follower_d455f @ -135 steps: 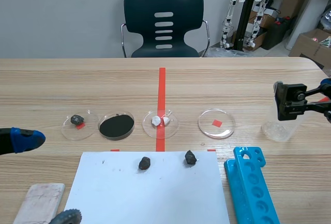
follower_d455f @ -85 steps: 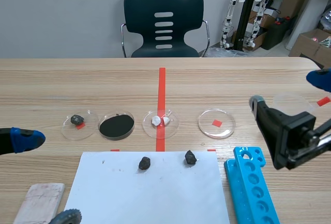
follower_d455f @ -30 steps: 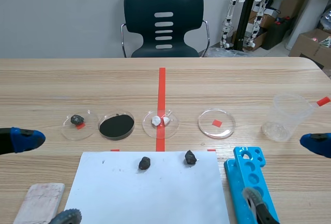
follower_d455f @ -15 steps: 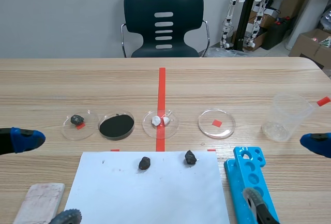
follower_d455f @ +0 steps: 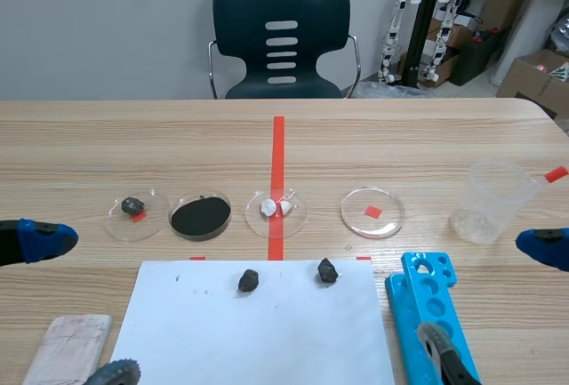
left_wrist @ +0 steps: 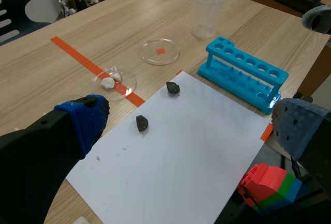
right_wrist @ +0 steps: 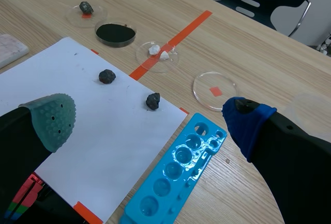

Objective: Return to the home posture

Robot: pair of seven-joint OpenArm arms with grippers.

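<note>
Both arms are held well above the near table corners. My left gripper [follower_d455f: 80,305] is open at the near left, over the left edge of the white paper sheet [follower_d455f: 267,332], and holds nothing. My right gripper [follower_d455f: 489,294] is open at the near right, above the blue tube rack [follower_d455f: 431,314], also holding nothing. In the left wrist view the open left gripper [left_wrist: 190,120] frames the paper [left_wrist: 181,167]. In the right wrist view the open right gripper [right_wrist: 147,118] spans the paper [right_wrist: 77,100] and the rack [right_wrist: 178,169].
Two dark rocks [follower_d455f: 248,280] [follower_d455f: 327,269] lie on the paper's far edge. Beyond them are several petri dishes: one with a rock [follower_d455f: 137,213], black powder [follower_d455f: 201,216], white pieces [follower_d455f: 276,210], one bare [follower_d455f: 372,212]. A plastic cup [follower_d455f: 493,200] stands right. A white block [follower_d455f: 69,348] lies near left.
The right arm left the plastic cup, swung back to the near right corner, and has kept still for the last second. The left arm has not moved.
</note>
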